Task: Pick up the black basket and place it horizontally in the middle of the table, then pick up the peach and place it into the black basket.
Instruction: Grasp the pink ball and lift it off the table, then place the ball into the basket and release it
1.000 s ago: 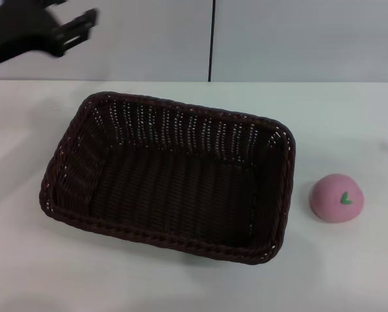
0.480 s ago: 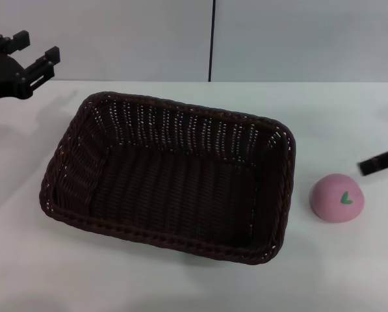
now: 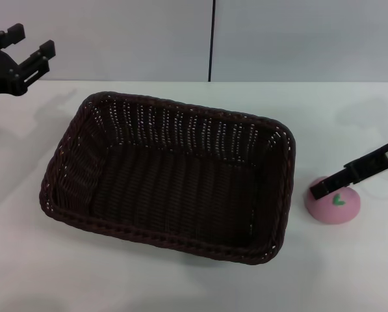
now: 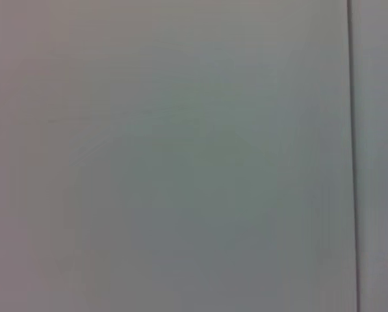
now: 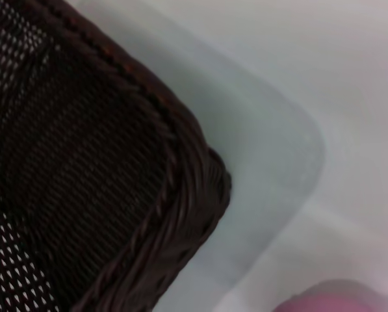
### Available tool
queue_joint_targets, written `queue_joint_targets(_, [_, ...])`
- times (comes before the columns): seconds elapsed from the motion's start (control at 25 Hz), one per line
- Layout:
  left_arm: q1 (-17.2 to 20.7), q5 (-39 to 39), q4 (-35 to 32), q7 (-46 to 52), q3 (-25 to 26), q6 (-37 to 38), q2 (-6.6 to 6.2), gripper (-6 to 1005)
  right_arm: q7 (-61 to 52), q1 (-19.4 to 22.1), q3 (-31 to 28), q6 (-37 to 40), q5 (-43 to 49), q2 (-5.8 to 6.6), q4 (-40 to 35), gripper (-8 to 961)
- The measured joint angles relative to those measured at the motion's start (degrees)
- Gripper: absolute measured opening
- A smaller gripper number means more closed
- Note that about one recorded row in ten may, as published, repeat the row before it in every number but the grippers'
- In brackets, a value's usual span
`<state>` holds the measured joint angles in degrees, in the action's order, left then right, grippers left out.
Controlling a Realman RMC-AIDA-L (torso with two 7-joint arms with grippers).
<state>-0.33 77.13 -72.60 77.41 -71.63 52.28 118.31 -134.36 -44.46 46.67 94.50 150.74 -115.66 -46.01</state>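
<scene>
The large, dark brown-black woven wicker basket [image 3: 169, 179] sits open side up in the middle of the plain white table [image 3: 181, 286], its long sides running roughly along the desk's near and far edges (slightly skewed), just where it stood half a second ago. The small round pink toy peach [image 3: 333, 207] with its green leaf mark lies on the table just beside the basket's right end, toward the desk's right edge, and it has shifted slightly to the left.

What differs is the right gripper [image 3: 330, 186]: half a second ago only its black tip showed at the right edge, above and apart from the peach; now its dark finger reaches in from the right and crosses the top of the fruit, covering part of it. Whether its fingers are spread or pressed together I cannot tell.

The left gripper [image 3: 26, 47] hovers with fingers spread over the desk's far left corner, almost unchanged.

The right wrist view shows a rounded basket corner and a sliver of pink.
</scene>
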Motion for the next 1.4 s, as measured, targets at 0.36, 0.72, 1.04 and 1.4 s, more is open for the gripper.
queue_joint_targets(0.36, [-1.4, -0.2, 2.6, -0.1, 3.0, 1.0, -0.02, 568, -4.2, 0.2, 3.8, 0.4, 0.3, 0.96, -2.2, 539])
queue_joint_targets(0.72, [-2.2, -0.7, 4.6, -0.2, 3.4, 1.8, 0.02, 568, -4.3, 1.9, 1.6, 4.0, -0.1, 0.59, -9.4, 318])
queue_joint_targets(1.04, [-2.2, -2.8, 5.9, -0.2, 4.2, 3.0, 0.02, 568, -7.2, 4.2, -3.6, 20.2, -7.6, -0.22, -35.4, 188])
queue_joint_targets(1.4, [-2.8, -6.9, 9.7, -2.0, 4.6, 6.6, 0.05, 568, -7.7, 1.4, 4.2, 16.0, -17.8, -1.78, -38.1, 116])
